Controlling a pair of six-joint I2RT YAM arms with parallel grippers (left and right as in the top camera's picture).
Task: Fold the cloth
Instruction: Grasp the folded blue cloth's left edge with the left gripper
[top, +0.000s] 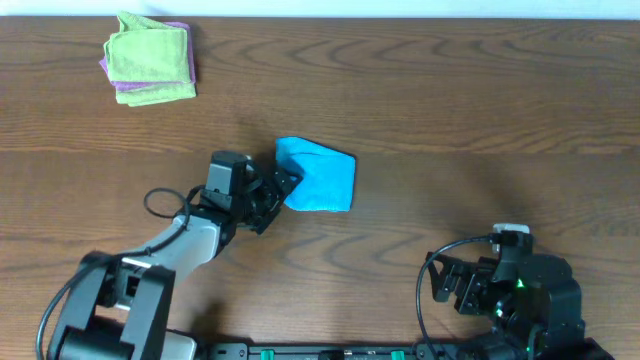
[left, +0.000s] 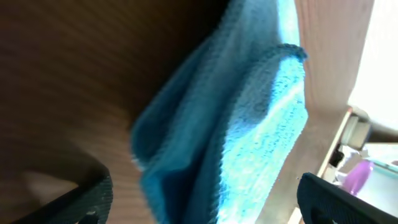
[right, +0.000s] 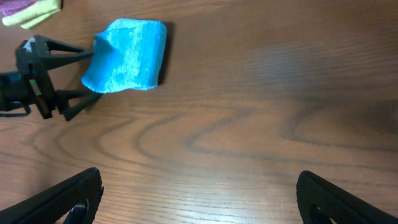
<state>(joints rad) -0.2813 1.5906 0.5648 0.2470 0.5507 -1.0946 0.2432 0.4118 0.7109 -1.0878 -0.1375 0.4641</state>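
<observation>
Mid-frame, the left gripper (top: 283, 200) straddles the cloth (top: 322, 178) edge, fingers spread, seemingly to pinch it, while the right gripper (top: 440, 285) idles, fingers likewise spread.

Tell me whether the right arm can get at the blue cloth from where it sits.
Probably yes: bare table lies between the right pincer and the cloth's right side. The left pincer straddles only its left edge.
</observation>
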